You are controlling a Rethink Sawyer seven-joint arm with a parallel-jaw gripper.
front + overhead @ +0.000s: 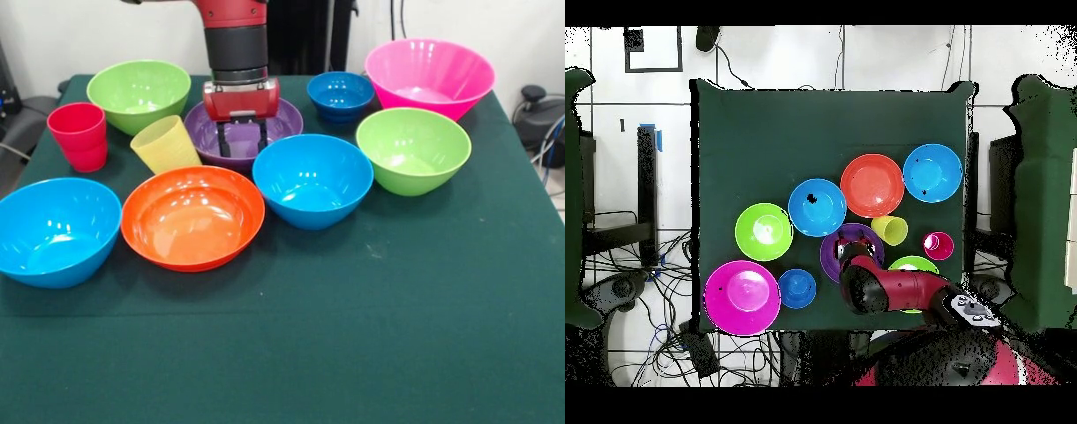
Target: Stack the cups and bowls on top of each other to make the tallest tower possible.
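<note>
Directly under tool (pixel 240 140): purple bowl (pixel 284 122); fingers parted, reaching inside, gripping nothing.

Ringed round the purple bowl (pixel 243 132): cups (pixel 164 144) left, orange bowl (pixel 192 216) in front, small bowl (pixel 341 94) right, gripper (pixel 242 140) inside.

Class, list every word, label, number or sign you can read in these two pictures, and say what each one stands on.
None can be read.
The bowls, the cups and the green table carry no print.
The end effector shows no legible label.
</note>
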